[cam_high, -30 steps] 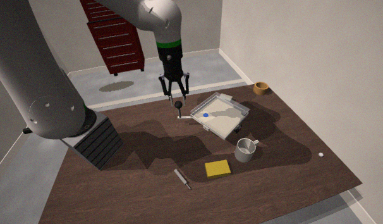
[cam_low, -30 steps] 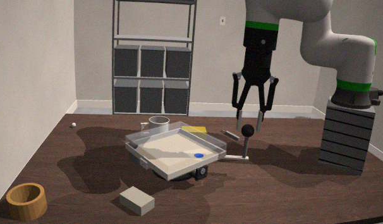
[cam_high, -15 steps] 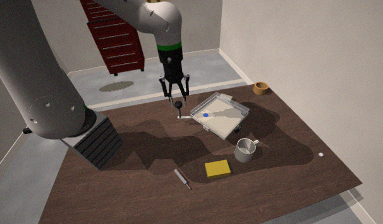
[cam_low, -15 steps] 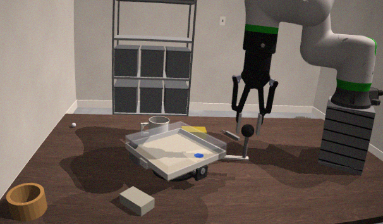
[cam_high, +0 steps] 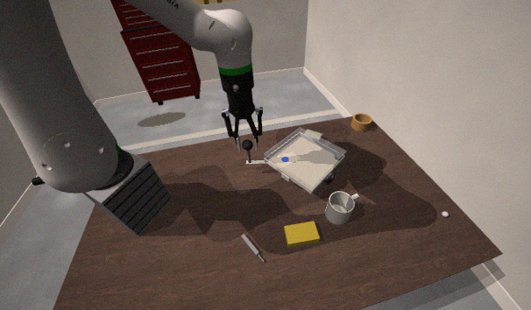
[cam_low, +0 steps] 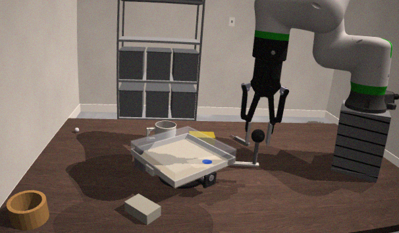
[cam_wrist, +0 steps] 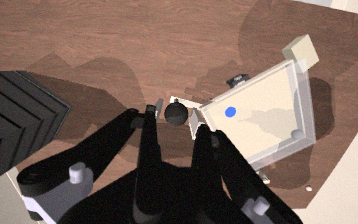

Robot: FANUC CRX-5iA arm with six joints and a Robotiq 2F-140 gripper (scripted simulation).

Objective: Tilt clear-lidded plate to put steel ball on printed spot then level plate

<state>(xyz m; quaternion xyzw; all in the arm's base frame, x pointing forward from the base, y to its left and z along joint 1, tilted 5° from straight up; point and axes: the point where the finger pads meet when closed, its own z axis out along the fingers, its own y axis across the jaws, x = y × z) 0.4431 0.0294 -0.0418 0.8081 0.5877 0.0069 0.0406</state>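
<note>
The clear-lidded plate (cam_high: 305, 158) sits on a pivot mount at the table's middle, with a blue printed spot (cam_high: 285, 159) near its corner towards the handle. The plate also shows in the exterior view (cam_low: 182, 157) and the wrist view (cam_wrist: 257, 117). The steel ball (cam_wrist: 297, 133) lies in a corner away from the spot (cam_wrist: 230, 112). A black knob (cam_high: 247, 144) on a short post stands on an arm off the plate's edge. My gripper (cam_high: 247, 147) hangs straight down with its fingers partly open on either side of the knob (cam_low: 257, 135), with small gaps on both sides.
A beige block (cam_low: 142, 208) (cam_wrist: 300, 50) lies close to the plate's corner; I cannot tell if it touches. A mug (cam_high: 340, 207), a yellow sponge (cam_high: 301, 233) and a thin tool (cam_high: 253, 248) lie nearby. A wooden ring (cam_high: 361, 122) and a small white ball (cam_high: 444, 214) lie farther off.
</note>
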